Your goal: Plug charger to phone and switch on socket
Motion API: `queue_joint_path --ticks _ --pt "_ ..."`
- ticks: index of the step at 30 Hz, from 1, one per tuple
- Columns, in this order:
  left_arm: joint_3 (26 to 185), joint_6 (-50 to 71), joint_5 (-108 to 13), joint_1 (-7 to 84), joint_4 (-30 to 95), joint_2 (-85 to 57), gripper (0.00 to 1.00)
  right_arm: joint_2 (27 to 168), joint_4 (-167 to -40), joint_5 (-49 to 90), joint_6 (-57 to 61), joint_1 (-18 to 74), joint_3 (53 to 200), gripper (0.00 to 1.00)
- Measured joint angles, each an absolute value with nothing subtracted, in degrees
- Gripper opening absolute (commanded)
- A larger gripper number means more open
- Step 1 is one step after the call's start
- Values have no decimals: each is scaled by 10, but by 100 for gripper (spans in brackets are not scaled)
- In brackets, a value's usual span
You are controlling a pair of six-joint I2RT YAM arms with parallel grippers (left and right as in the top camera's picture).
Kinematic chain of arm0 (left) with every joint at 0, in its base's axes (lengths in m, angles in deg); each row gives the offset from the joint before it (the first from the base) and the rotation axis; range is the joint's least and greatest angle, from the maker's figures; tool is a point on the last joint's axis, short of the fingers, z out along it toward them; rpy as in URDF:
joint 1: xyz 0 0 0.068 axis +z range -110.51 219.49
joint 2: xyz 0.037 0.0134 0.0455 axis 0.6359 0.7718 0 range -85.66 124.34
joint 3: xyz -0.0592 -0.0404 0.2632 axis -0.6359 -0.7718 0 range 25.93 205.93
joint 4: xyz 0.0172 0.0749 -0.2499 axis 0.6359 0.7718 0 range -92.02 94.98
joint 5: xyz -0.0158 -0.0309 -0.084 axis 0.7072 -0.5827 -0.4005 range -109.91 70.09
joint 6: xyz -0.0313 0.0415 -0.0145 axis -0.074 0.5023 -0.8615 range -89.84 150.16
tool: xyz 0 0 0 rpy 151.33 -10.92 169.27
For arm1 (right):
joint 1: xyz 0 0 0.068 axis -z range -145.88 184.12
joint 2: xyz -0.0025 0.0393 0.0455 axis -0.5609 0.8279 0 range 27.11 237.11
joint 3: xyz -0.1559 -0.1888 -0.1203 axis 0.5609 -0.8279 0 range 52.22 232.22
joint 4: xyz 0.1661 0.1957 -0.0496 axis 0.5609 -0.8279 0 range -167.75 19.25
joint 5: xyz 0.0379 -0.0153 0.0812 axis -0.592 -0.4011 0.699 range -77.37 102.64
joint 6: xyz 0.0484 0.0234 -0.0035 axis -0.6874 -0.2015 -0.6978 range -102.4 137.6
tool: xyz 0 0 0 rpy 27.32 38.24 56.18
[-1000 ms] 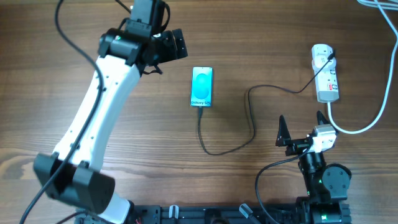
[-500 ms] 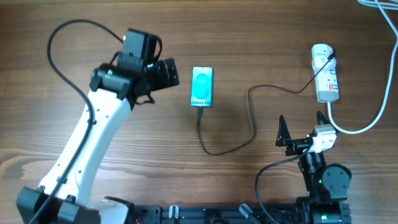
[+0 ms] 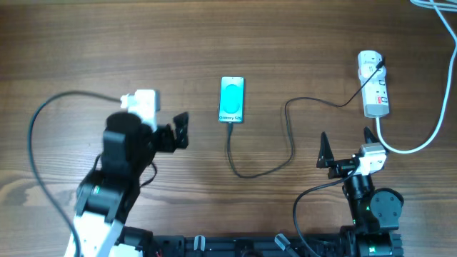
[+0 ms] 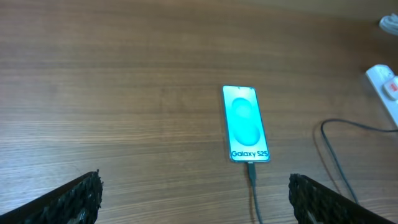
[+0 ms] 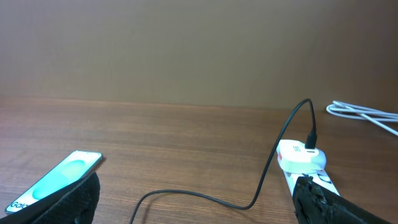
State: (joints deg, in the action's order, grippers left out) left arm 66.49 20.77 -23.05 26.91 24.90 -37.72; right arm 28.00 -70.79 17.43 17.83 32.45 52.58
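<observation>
The phone (image 3: 232,99) lies flat mid-table, cyan screen up, "Galaxy S25" strip at its near end; it also shows in the left wrist view (image 4: 245,123) and the right wrist view (image 5: 53,180). The black charger cable (image 3: 285,135) has its plug tip (image 4: 250,168) in the phone's near end and runs in a loop to the white socket strip (image 3: 374,93) at the right, also seen in the right wrist view (image 5: 303,158). My left gripper (image 3: 178,130) is open and empty, left of and nearer than the phone. My right gripper (image 3: 346,150) is open and empty, near the front edge below the socket.
The socket's thick white cord (image 3: 428,135) curves off its near end to the right table edge. More white cord (image 3: 435,8) lies at the far right corner. The table is brown wood.
My left arm has drawn back from beside the phone's far left toward the front left of the table, gripper empty. The phone, cable, socket and right arm have not moved.
</observation>
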Motion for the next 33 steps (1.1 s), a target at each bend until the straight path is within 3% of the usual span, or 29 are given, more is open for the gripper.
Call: queue_joint_path --ticks 6,15,33 --pt "610 226 -299 331 274 -510 100 280 -708 175 178 324 526 100" --pt "552 226 -318 343 280 -548 100 280 -708 175 178 324 526 100" --pt "365 256 -341 348 138 -780 100 280 -708 174 178 324 526 100"
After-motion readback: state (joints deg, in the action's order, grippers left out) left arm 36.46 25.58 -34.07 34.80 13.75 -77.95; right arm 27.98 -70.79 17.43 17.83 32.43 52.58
